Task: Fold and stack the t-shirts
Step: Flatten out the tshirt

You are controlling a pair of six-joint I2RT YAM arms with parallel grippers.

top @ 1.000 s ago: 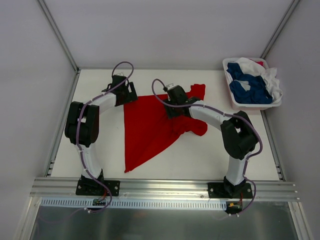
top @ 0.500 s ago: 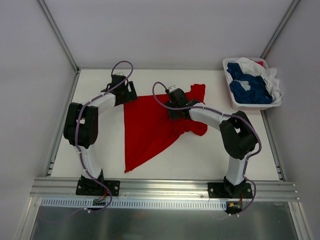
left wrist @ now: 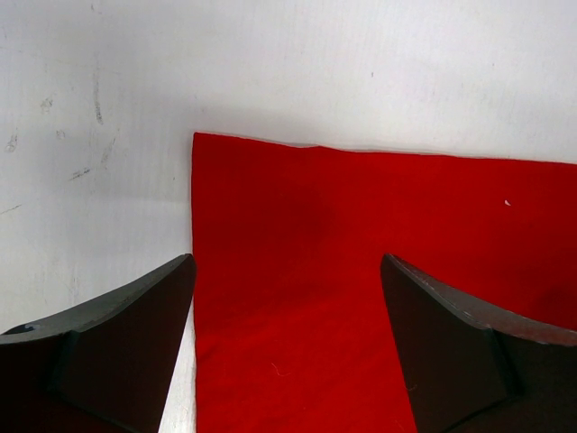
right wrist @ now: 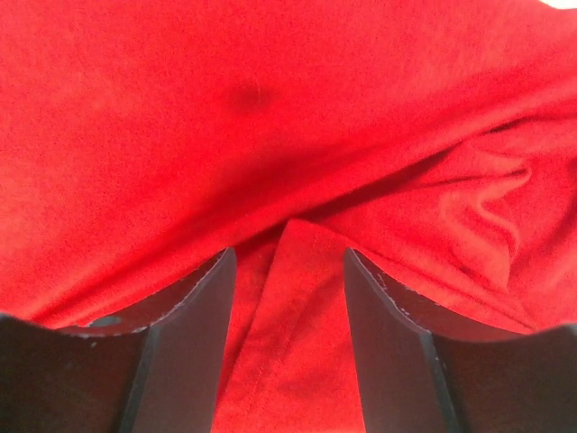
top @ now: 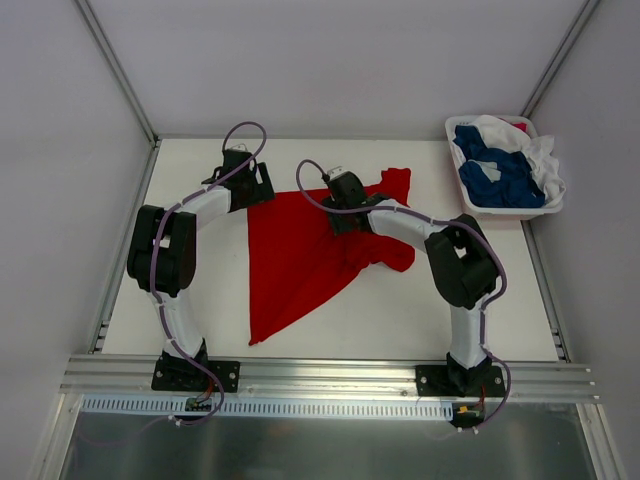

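A bright red t-shirt (top: 300, 250) lies spread on the white table, tapering to a point at the front and bunched under my right arm. My left gripper (top: 252, 190) is at the shirt's back left corner. In the left wrist view this gripper (left wrist: 287, 271) is open, and the red shirt's flat corner (left wrist: 297, 234) lies between its wide-apart fingers. My right gripper (top: 345, 205) is low over the shirt's upper middle. In the right wrist view it (right wrist: 288, 266) is open, with a hemmed fold of red cloth (right wrist: 297, 334) between its fingers. Dark blue t-shirts (top: 500, 175) and a white t-shirt (top: 538, 152) fill the basket.
The white plastic basket (top: 505, 211) stands at the back right corner of the table. Grey walls close in the table (top: 400, 310) on three sides. A metal rail (top: 320, 375) with both arm bases runs along the near edge.
My right arm has swung a little to the left and its gripper has shifted slightly left over the red shirt, its jaws narrowing a touch. The left arm has not moved.
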